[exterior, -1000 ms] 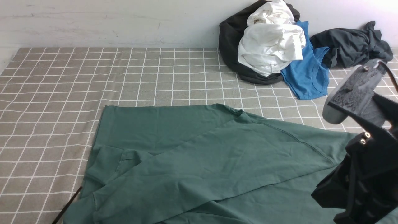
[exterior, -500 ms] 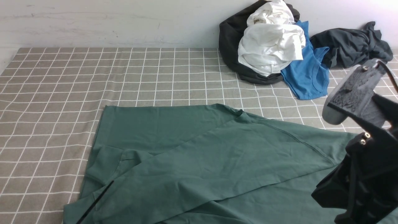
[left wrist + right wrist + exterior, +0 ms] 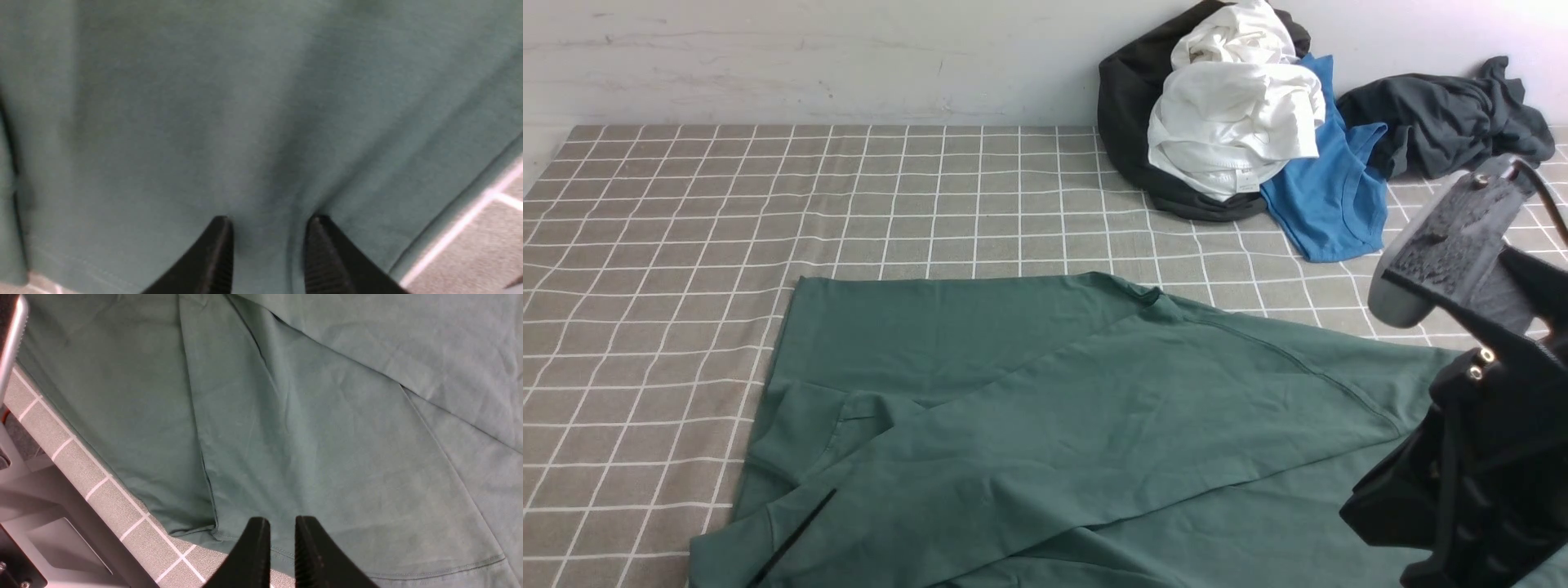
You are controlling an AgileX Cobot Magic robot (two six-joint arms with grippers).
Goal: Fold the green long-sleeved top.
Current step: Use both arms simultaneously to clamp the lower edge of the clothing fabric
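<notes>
Nearest the robot, the left gripper (image 3: 269, 253) has its tips down on the top (image 3: 1054, 408). Only the left wrist view shows this. The jaws stand partly apart with a soft ridge of green cloth between them, and I cannot tell whether they have hold of it. Past the top's edge, that view shows a corner of the checked cloth (image 3: 686, 245). In the front view, all that shows there is a dark sliver (image 3: 792, 535) on the top's near left corner.

The right gripper (image 3: 282, 526) hangs above the top's stitched hem (image 3: 449, 567), with its jaws only a narrow slit apart and nothing in them. Its own wrist view shows this. It also shows the table's near edge and a grey frame (image 3: 61, 522) below it, neither of which the front view takes in. The front view gives only the black bulk of the right arm (image 3: 1478, 433) low on the right, raised off the table.

The top lies flat on the near middle and right of the cloth and runs out of the front view at the bottom. One large flap is folded diagonally across its body. Its far edge bends near the middle and slants nearer towards the right.

Beyond it comes bare cloth. A heap sits at the far right: a black garment (image 3: 1123, 106), a white one (image 3: 1233, 114) on top of it, a blue one (image 3: 1331, 196) and a charcoal one (image 3: 1445, 122). The heap is well apart from the top and lies against the wall (image 3: 768, 57).
</notes>
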